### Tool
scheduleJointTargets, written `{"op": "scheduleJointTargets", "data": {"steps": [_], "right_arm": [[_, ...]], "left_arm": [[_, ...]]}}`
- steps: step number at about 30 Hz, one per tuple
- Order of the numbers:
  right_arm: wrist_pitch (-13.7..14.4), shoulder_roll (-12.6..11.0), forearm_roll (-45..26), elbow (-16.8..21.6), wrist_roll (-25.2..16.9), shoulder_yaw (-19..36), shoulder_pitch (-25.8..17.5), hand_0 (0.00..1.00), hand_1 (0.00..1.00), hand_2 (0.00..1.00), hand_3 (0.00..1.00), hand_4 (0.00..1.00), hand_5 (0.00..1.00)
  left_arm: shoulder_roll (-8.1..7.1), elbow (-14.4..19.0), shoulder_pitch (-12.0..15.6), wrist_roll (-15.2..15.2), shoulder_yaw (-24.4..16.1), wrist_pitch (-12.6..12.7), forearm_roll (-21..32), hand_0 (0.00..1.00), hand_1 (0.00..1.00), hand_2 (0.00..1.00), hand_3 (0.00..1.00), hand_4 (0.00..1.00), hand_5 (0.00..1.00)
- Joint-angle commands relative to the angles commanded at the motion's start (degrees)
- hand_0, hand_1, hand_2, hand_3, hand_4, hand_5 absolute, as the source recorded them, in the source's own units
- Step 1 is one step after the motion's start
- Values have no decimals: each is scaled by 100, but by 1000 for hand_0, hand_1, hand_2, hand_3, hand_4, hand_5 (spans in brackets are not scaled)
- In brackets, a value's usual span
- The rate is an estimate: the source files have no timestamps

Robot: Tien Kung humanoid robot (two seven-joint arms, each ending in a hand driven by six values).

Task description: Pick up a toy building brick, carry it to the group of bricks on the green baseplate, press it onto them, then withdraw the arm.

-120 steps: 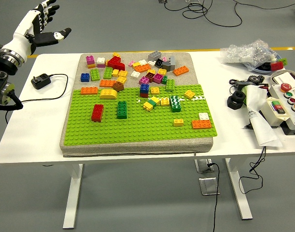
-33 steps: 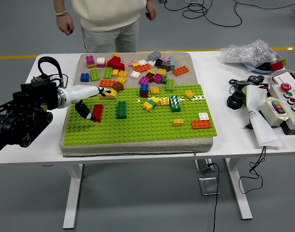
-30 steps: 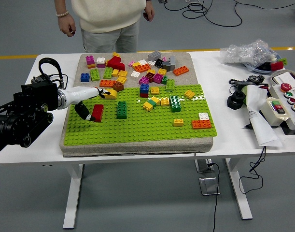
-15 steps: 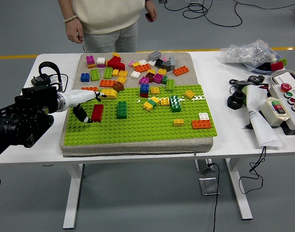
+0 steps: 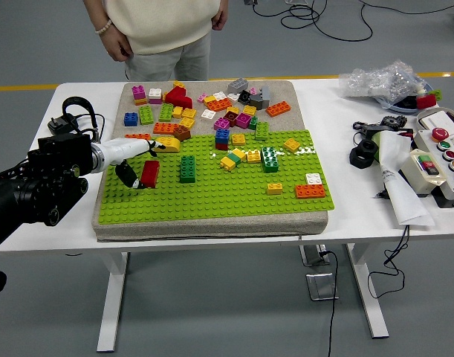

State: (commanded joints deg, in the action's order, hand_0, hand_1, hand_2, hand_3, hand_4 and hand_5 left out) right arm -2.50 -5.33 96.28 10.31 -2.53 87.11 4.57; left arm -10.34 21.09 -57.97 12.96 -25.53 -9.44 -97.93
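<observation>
A person [image 5: 161, 26] stands beyond the fingers, cut off above the chest by the frame's top. The green baseplate [image 5: 212, 182] spreads right of the left hand [image 5: 130, 158]; its palm is turned down toward the plate, out of view. Thumb and fingers are open beside the red brick [image 5: 149, 173], which stands on the plate's left part, its grip side obscured
</observation>
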Motion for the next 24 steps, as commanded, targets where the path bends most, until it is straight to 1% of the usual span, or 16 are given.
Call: {"op": "scheduleJointTargets", "data": {"steps": [10, 15, 24], "right_arm": [[2, 4, -10, 0, -3, -13, 0, 777, 706, 749, 765, 998, 778], [0, 10, -16, 0, -7, -22, 3, 777, 706, 750, 765, 998, 778], [-2, 19, -26, 0, -3, -26, 0, 777, 705, 748, 765, 998, 778]], "left_arm": [[53, -154, 5, 12, 96, 101, 233, 998, 979, 851, 962, 838, 9], [56, -156, 29, 20, 82, 144, 245, 998, 974, 842, 956, 831, 2], [95, -253, 83, 36, 126, 248, 406, 998, 973, 836, 953, 826, 2]]}}
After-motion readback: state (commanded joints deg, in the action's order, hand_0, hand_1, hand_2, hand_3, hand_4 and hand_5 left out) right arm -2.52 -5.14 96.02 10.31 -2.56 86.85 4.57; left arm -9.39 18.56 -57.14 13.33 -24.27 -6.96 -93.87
